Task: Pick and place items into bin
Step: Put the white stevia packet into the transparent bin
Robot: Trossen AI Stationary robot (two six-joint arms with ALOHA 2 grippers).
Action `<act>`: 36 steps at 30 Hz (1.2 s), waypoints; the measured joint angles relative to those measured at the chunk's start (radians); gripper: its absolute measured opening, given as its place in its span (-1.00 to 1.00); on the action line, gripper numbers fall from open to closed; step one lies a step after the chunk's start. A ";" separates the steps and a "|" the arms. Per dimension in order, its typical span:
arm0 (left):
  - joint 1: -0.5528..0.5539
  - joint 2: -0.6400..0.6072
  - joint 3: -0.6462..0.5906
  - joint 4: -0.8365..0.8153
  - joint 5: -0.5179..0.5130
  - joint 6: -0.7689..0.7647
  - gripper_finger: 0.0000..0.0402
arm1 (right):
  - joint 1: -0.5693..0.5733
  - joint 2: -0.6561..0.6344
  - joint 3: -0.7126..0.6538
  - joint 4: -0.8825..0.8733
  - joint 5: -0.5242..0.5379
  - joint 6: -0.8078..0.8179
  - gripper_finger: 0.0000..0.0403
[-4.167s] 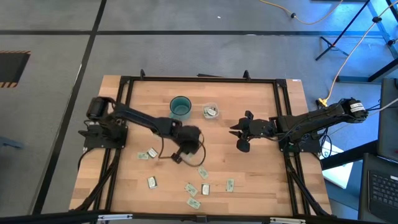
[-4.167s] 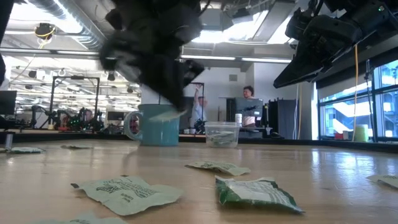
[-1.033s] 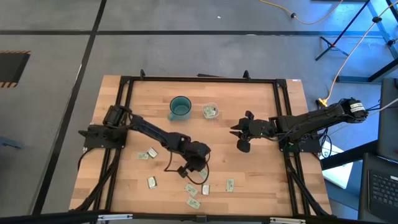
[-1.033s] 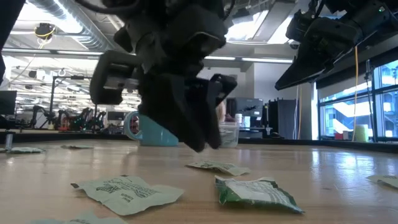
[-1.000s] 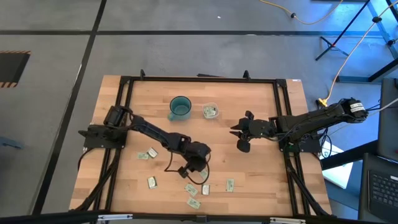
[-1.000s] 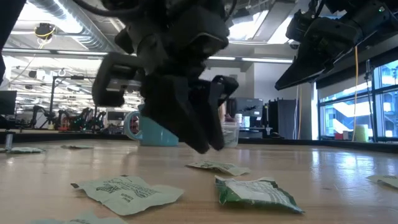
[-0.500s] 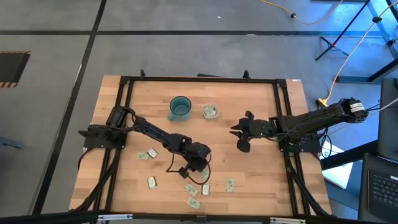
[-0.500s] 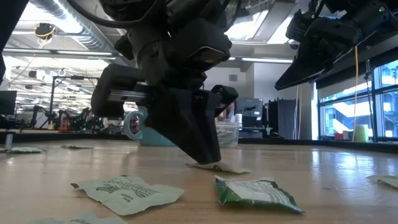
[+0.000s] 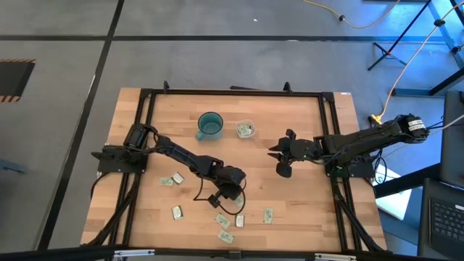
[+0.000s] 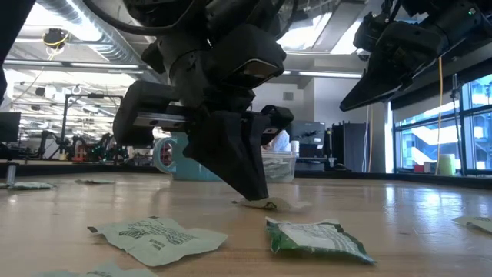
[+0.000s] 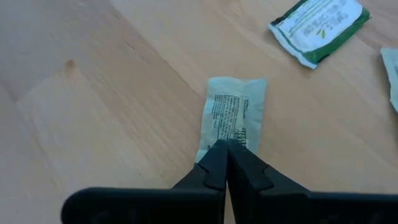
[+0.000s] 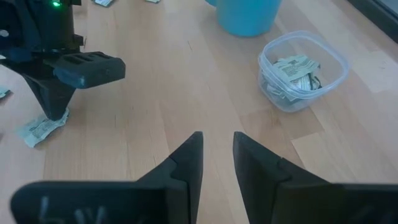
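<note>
**Left claw pinched on a packet at the worktop's near middle**

The pale wooden worktop (image 9: 304,210), framed by black rails, carries everything here. The dark left arm (image 9: 174,154) stretches from its base at the worktop's left edge out toward the middle, and the dark right arm (image 9: 362,141) reaches in from the right edge and hangs above the wood.

The round teal mug with a handle (image 9: 209,125) stands toward the far side, and just beside it, on its right in the overhead view, sits the small clear plastic cup (image 9: 246,130), which already holds several packets; the right wrist view shows them piled inside the cup (image 12: 303,70).

The left claw (image 11: 227,147) is down at the wood with its two fingers drawn together on the far end of a pale green, printed, flat rectangular packet (image 11: 235,114); the low view shows the packet (image 10: 265,203) lying on the surface under the fingertips. The right claw (image 12: 217,144) hovers clear of the wood, well apart from the cup, its fingers a narrow gap apart with nothing between them.

More small flat pale green packets (image 9: 177,178) lie scattered over the near half of the worktop, one of them, darker green at its edge (image 11: 323,28), just on the near side of the gripped packet.
</note>
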 joint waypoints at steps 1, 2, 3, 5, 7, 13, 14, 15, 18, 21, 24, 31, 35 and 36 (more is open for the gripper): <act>0.000 -0.002 0.000 -0.002 -0.002 -0.001 -0.99 | 0.000 0.000 0.000 0.000 0.000 0.000 -0.54; 0.000 -0.006 0.000 -0.002 -0.003 -0.002 -0.99 | 0.000 0.000 0.000 0.000 0.000 0.000 -0.54; 0.001 -0.014 -0.002 -0.012 -0.008 -0.002 -0.99 | 0.000 0.000 0.000 0.000 0.000 0.000 -0.54; 0.001 -0.026 -0.004 -0.017 -0.010 -0.003 -0.99 | 0.000 0.000 0.000 0.000 0.000 0.000 -0.54; 0.001 -0.045 -0.004 -0.016 -0.010 -0.002 -0.99 | 0.000 0.000 0.000 -0.001 0.000 0.000 -0.54; 0.002 -0.087 -0.003 -0.009 -0.005 -0.001 -0.99 | 0.000 0.000 0.000 -0.003 0.000 0.000 -0.54; 0.006 -0.098 -0.003 -0.008 -0.016 -0.001 -0.99 | 0.000 0.000 0.000 -0.003 0.000 0.000 -0.54; 0.012 -0.109 -0.003 -0.008 -0.034 -0.001 -0.99 | 0.000 0.000 0.000 -0.003 0.000 0.000 -0.54; 0.052 -0.142 -0.003 -0.008 -0.108 -0.001 -0.99 | 0.000 0.000 0.000 -0.005 0.000 0.001 -0.54; 0.111 -0.173 -0.003 -0.005 -0.157 -0.008 -0.99 | 0.000 0.000 0.000 -0.007 0.000 0.002 -0.54; 0.180 -0.200 -0.002 0.014 -0.195 -0.043 -0.99 | 0.000 0.000 0.000 -0.007 0.000 0.002 -0.54; 0.366 -0.211 -0.002 0.147 -0.212 -0.110 -0.99 | 0.000 0.000 0.000 -0.007 0.000 0.000 -0.54; 0.468 -0.190 -0.002 0.196 -0.212 -0.170 -0.99 | 0.000 0.000 0.000 -0.007 0.000 -0.001 -0.54; 0.490 -0.182 -0.002 0.212 -0.210 -0.185 -0.99 | 0.000 0.000 0.000 -0.008 0.000 -0.002 -0.54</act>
